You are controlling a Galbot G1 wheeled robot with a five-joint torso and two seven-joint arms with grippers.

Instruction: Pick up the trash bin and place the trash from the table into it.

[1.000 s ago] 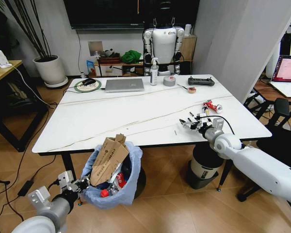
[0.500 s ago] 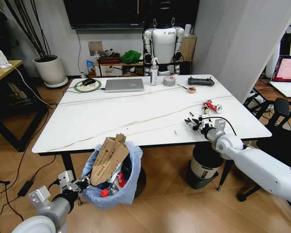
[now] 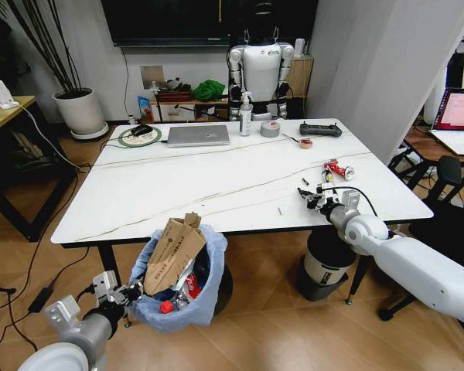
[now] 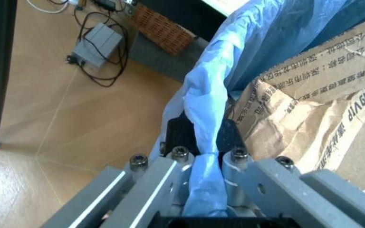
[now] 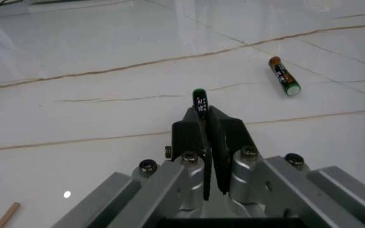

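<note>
The right gripper (image 5: 206, 124) pinches a green-ended battery (image 5: 199, 102) above the table (image 3: 178, 185); a battery (image 5: 284, 76) lies at its 2 o'clock. The left gripper (image 4: 198, 142) clamps the bin (image 3: 178, 297) rim, low beside the table.

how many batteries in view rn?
2: one battery clamped in the right pincer above the table, one battery lying on the table beyond it. More could be hidden in the bin.

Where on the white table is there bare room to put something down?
The broad middle of the table is bare, from the laptop forward to the near edge. The left half is free too. It is crowded along the far edge, and by the right tool, near the red-white pack.
</note>
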